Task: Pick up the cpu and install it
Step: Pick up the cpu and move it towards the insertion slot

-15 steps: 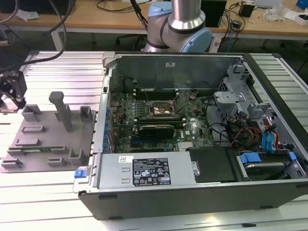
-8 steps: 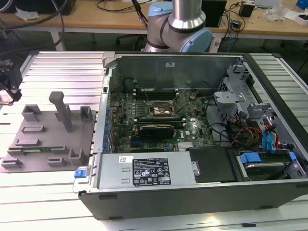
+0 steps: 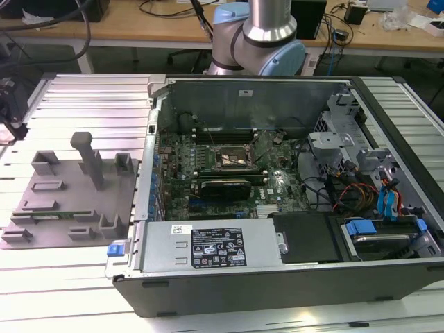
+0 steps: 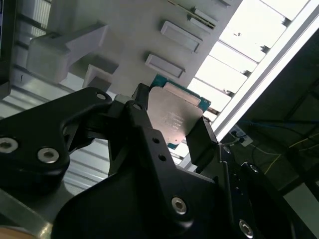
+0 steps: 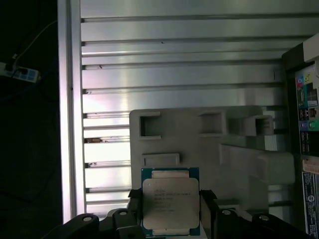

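The cpu is clamped by its edges in the gripper, closed to chip width. It is held over the grey fixture.

A ribbed, silvery metal table carries two things directly on its slats: a grey fixture plate with raised blocks toward the exterior view's left, and just beside it an open computer case lying on its side.

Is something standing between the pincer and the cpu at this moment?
Nothing visible does. In the first wrist view the pincer is shut on the cpu, its fingers pressing two opposite edges.
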Action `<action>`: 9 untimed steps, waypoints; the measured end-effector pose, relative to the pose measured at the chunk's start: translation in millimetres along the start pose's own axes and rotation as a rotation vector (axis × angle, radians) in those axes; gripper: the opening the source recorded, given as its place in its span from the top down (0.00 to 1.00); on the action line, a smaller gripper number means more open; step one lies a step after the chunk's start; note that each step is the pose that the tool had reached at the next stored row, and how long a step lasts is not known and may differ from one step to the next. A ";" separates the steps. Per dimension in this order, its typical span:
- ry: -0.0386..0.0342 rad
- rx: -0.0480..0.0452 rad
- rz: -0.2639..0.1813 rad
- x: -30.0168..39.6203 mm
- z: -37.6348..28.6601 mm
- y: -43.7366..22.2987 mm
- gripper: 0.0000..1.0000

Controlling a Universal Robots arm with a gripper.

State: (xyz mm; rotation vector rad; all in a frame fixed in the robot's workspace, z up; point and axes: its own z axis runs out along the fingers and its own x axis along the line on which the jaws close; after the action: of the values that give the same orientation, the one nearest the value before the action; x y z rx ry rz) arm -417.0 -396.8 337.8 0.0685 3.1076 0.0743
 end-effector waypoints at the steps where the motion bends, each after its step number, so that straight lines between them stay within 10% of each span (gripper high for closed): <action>1: 0.0000 0.0001 0.000 -0.2 -2.2 0.2 0.45; 9: -0.0002 0.0000 0.000 -0.3 -12.5 1.6 0.45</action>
State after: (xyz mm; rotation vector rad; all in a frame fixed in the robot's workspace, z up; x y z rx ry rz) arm -417.0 -395.8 350.3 0.0687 3.1075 0.0743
